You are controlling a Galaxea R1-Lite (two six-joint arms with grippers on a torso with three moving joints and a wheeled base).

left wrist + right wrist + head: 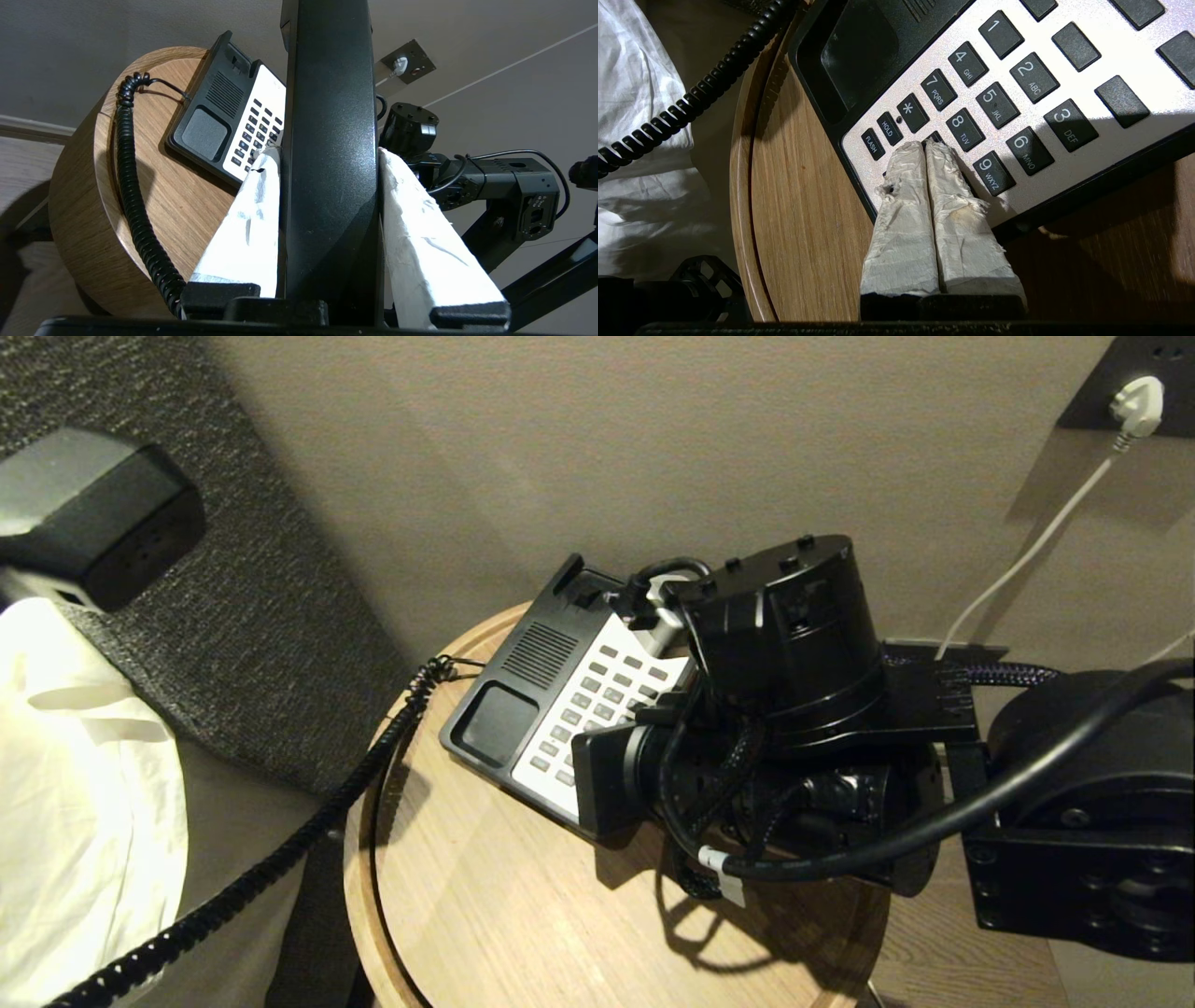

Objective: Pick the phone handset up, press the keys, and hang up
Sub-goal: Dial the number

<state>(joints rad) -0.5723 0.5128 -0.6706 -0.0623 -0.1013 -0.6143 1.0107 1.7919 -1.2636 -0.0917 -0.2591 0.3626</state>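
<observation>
The left gripper (329,154) is clamped on the phone handset (329,140), its two white-wrapped fingers (245,233) pressed against either side of the black receiver, which is held off the table; in the head view one blocky end of the handset (93,513) shows at about ten o'clock, well apart from the phone base (551,700). A black coiled cord (308,821) runs from the base's ten o'clock corner down toward seven o'clock, over the rim of the round wooden table (523,915).

The right gripper (927,144) sits over the keypad with its white-wrapped fingers pinched together, holding nothing, the tips down on a key (934,136) just below the star and 8 keys; the key's label is covered, so it is probably the zero, though that cannot be confirmed. In the head view the right arm (794,709) covers the base's four o'clock side. The handset cradle (499,723) on the base lies bare. A white cloth (84,803) lies at nine o'clock, and a white plug (1137,406) sits in a wall socket at two o'clock.
</observation>
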